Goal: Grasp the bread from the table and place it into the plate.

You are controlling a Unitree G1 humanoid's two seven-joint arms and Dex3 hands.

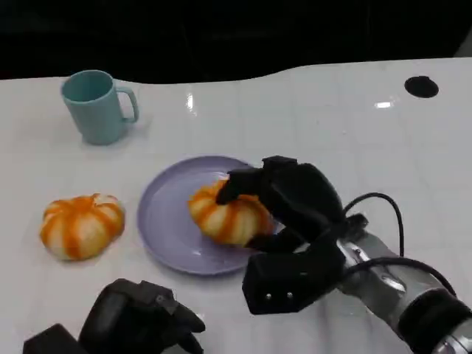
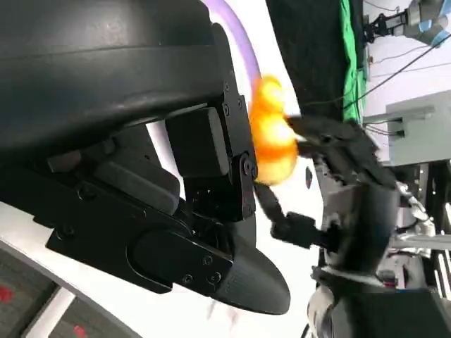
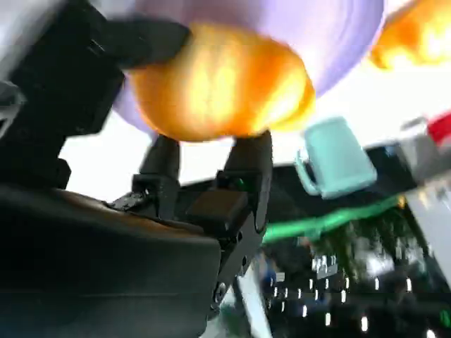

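An orange-and-white striped bread roll (image 1: 227, 215) sits over the right part of the lilac plate (image 1: 166, 221). My right hand (image 1: 291, 199) opens around it from the right, fingers curled over its top and under its near side. The right wrist view shows the same roll (image 3: 218, 81) against the plate (image 3: 296, 28) with black fingers (image 3: 246, 169) around it. A second striped roll (image 1: 81, 225) lies on the table left of the plate. My left hand (image 1: 136, 324) hovers at the front edge with fingers curled and nothing in it. The left wrist view shows the first roll (image 2: 271, 137) and the right hand (image 2: 345, 158).
A teal mug (image 1: 96, 105) stands at the back left, seen also as the mug (image 3: 335, 158) in the right wrist view. A black round hole (image 1: 421, 86) marks the table's back right. White table surface stretches around the plate.
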